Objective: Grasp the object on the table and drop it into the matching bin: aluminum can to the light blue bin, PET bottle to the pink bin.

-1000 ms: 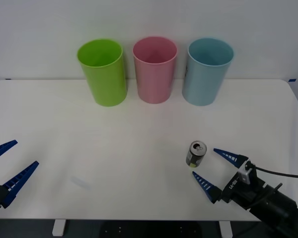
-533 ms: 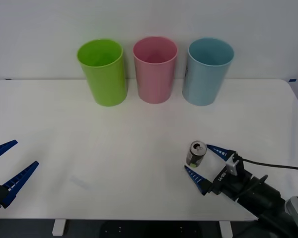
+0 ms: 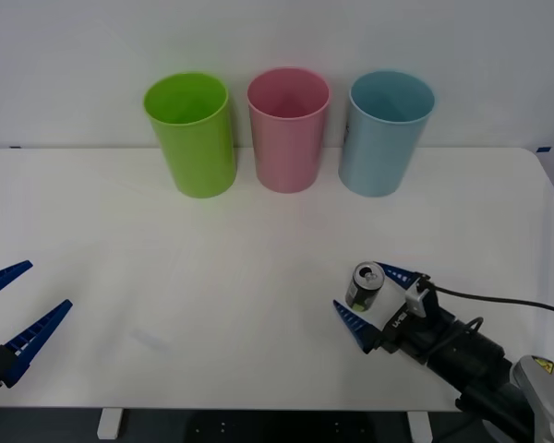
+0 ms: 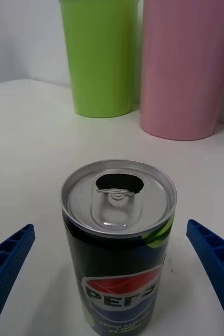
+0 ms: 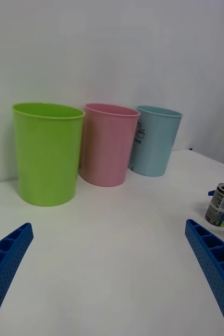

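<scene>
So we've got the big white table (image 3: 212,240) with rounded corners taking up most of the front view, pushed up against a plain pale wall (image 3: 277,37), and the tabletop itself is bare and matte apart from a faint smudge on our left side. Lined up along the far edge are three tall tapered bins standing upright and close together: the green bin (image 3: 191,135) on our left, the pink bin (image 3: 287,129) in the middle, and the light blue bin (image 3: 383,133) on our right. The blue one has a small dark label on its side, seen in the left wrist view, but we can't make out the words on it. Our right gripper (image 3: 367,297) is low over the near right part of the table, its blue ribbed fingers spread apart on either side of the can (image 3: 364,286), and we can't tell whether either finger is actually touching it. Our left gripper (image 3: 18,305) sits parked at the near left edge, fingers apart too, nothing between them. The can stands upright on the table, well apart from the bins, long axis vertical, silver top up with the pull tab and the open mouth showing. In the right wrist view it reads "PEPSI" on the red, white and blue logo, with a yellow-green patch near the rim; the smaller print underneath is too cut off for us to read.
</scene>
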